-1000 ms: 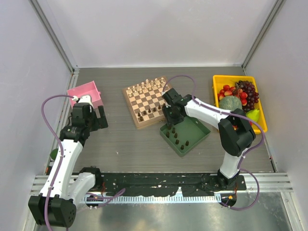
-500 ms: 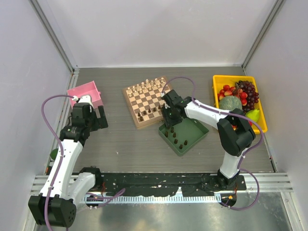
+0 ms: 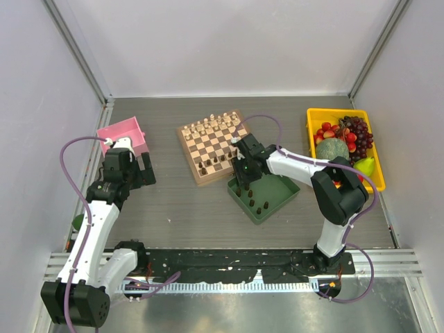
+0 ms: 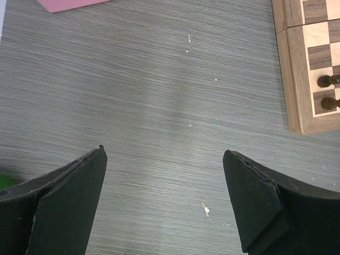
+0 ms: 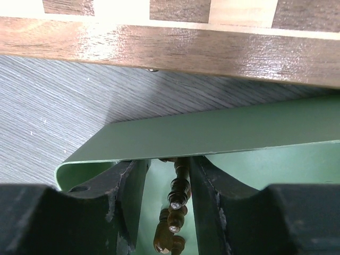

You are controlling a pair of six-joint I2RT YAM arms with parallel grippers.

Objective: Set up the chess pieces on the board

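Note:
The board (image 3: 196,178) lies mid-table, with pale chessmen along its far rows and a few dark chess pieces (image 3: 211,164) near its front edge. More dark chess pieces (image 3: 258,203) stand in the green tray (image 3: 281,189) just right of it. My right gripper (image 3: 243,182) reaches down into the tray's left corner. In the right wrist view its gripper (image 5: 167,162) is open, with a dark piece (image 5: 179,189) against the right finger and a gap on the left. My left gripper (image 4: 164,151) hangs wide open and empty over bare table, left of the board (image 4: 296,79).
A pink tray (image 3: 125,134) sits at the back left. A yellow bin (image 3: 312,119) of fruit stands at the right. The green tray's wall (image 5: 212,135) lies close before the board's edge (image 5: 175,45). Two dark pieces (image 4: 325,81) show on the board's corner.
My right gripper has moved a little left and lower into the tray's left corner, and the tray has shifted slightly left. The left arm has not moved.

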